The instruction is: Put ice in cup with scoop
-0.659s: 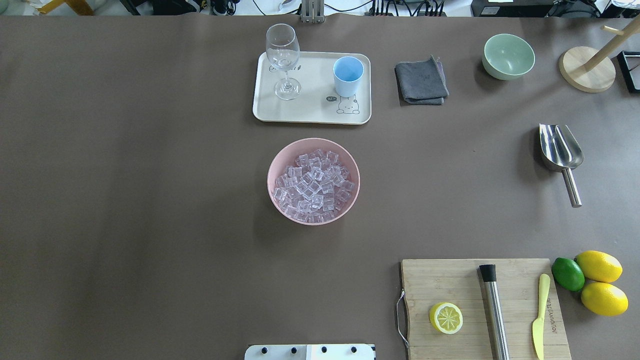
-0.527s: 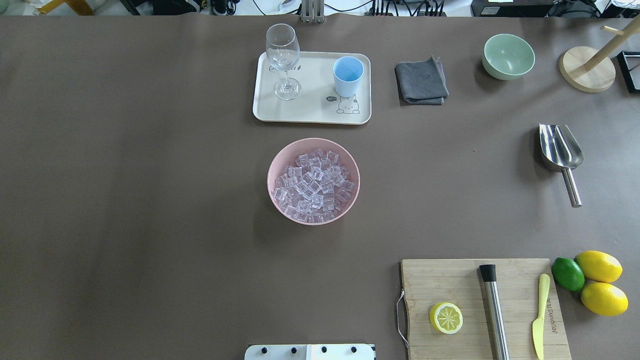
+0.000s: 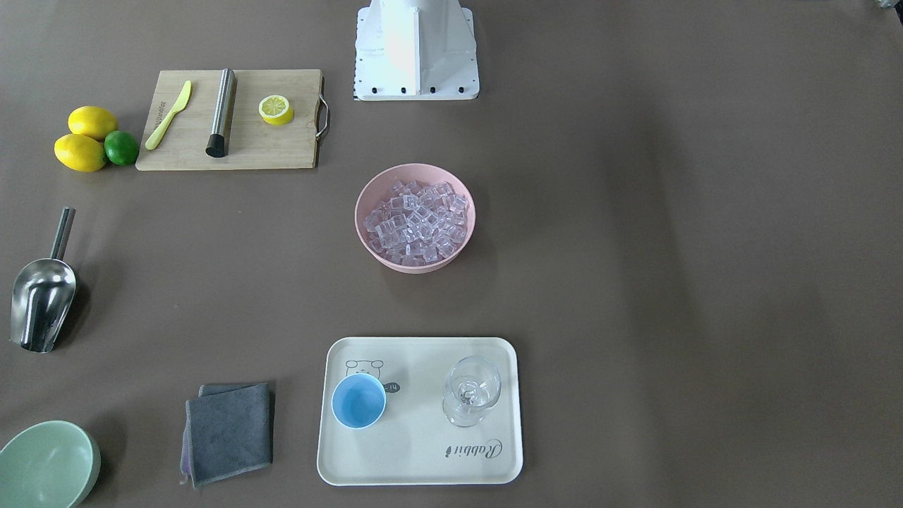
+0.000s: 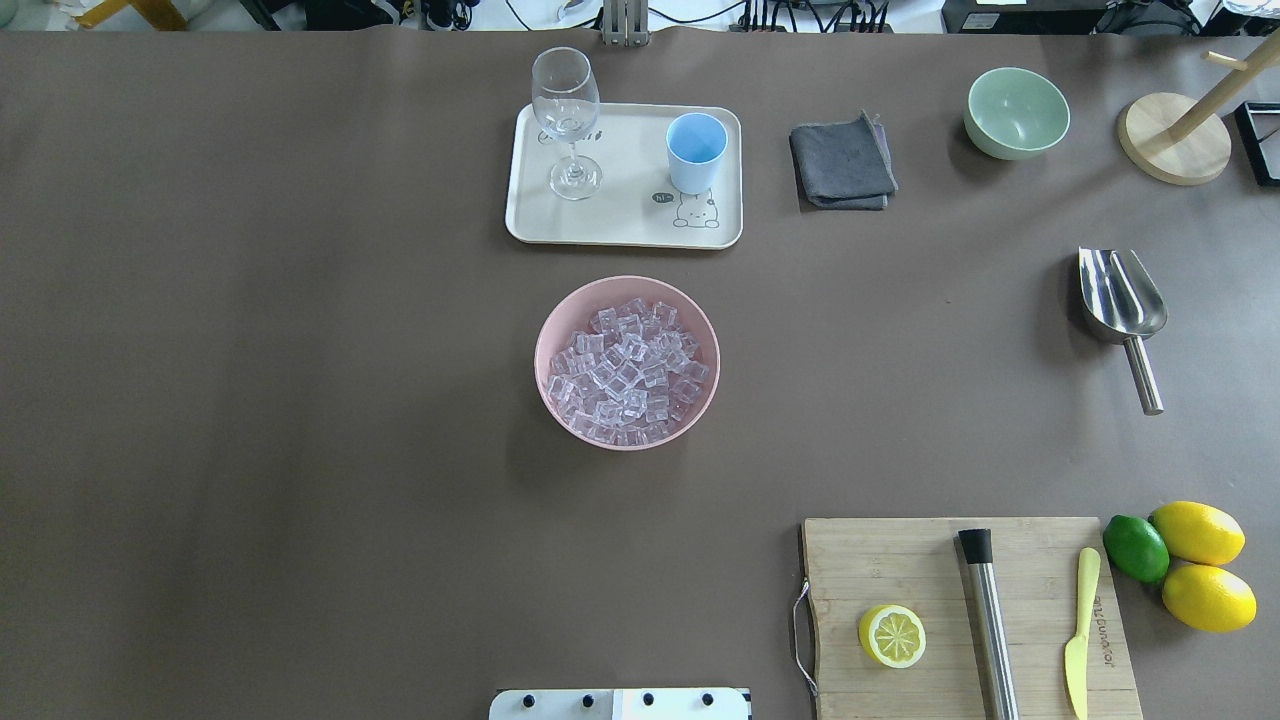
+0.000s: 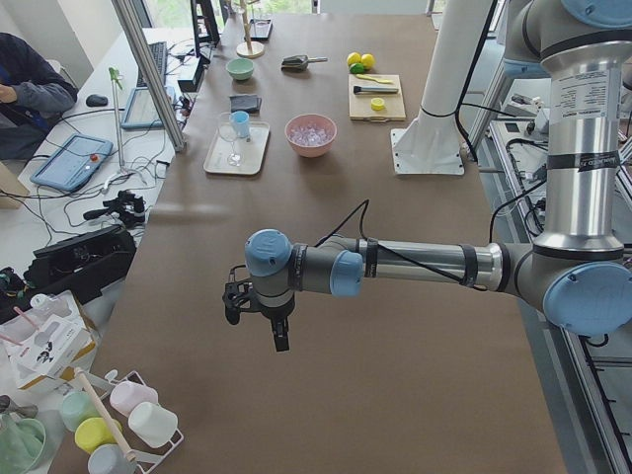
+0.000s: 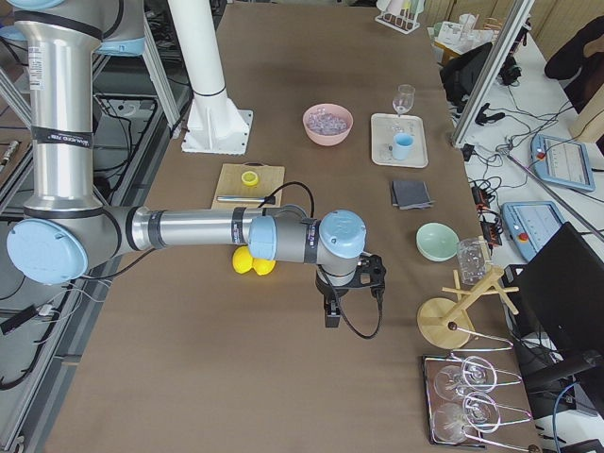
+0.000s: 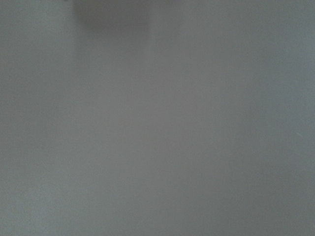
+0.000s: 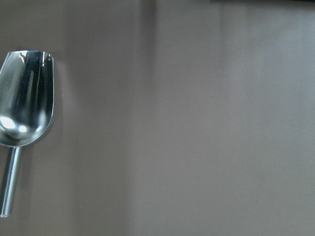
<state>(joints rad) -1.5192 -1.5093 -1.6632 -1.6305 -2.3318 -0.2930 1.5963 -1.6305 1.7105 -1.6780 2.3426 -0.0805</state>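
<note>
Found right hand [image 6: 331, 314] low over the table, centre of its side view; could not tell whether released or clenched. Same for left hand [image 5: 280, 338]. Logged scoop [image 4: 1122, 300] lying ungrasped at right of the overhead view, handle pointing down-frame. Noted ice [image 4: 628, 362] heaped in pink bowl [image 4: 546, 330] at centre, cup [image 4: 696, 150] upright on tray [image 4: 620, 228] above. Judged step as reach for scoop; next calls for closing round the handle.
</note>
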